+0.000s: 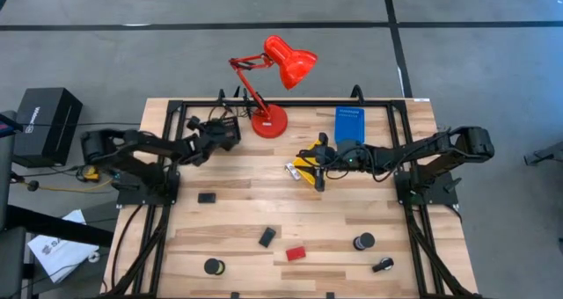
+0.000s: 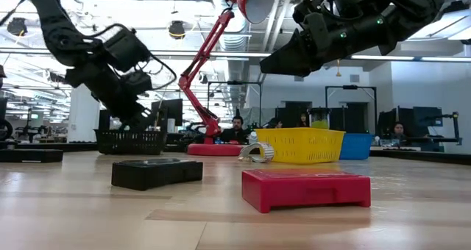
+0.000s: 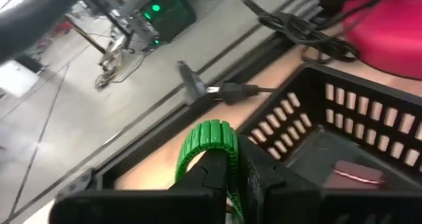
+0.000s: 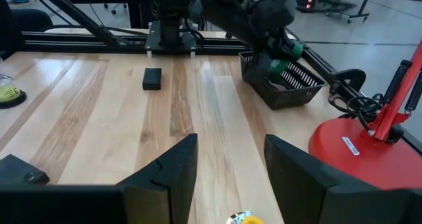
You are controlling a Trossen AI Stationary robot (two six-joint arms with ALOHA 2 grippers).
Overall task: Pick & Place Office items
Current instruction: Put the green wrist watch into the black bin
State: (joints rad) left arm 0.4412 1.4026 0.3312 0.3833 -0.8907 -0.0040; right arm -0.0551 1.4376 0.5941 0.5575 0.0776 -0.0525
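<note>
Gripping a looped green band (image 3: pixel 210 145) between its closed fingers, the left pincer (image 1: pixel 230 134) hangs over the black tray (image 1: pixel 222 127) at the far left of the surface (image 1: pixel 264 213), beside the red desk lamp (image 1: pixel 269 121). In the left wrist view the band sits just above the tray's slotted rim, and a small dark red item (image 3: pixel 356 174) lies on the tray floor.

The right pincer (image 4: pixel 227 161) hovers with its fingers spread and nothing between them, above the yellow tray (image 1: pixel 310 165) near the middle of the surface; a blue tray (image 1: pixel 349 123) stands just behind it. A silvery clip (image 2: pixel 257 153) lies just beside the yellow tray.

The other office items lie well apart from both pincers, toward the near edge: a black block (image 1: pixel 207 197) on the left, a tilted black block (image 1: pixel 266 237) and a red block (image 1: pixel 296 253) near the centre, a black tape roll (image 1: pixel 213 266) at lower left, another tape roll (image 1: pixel 363 242) and a small dark item (image 1: pixel 382 265) at lower right.
</note>
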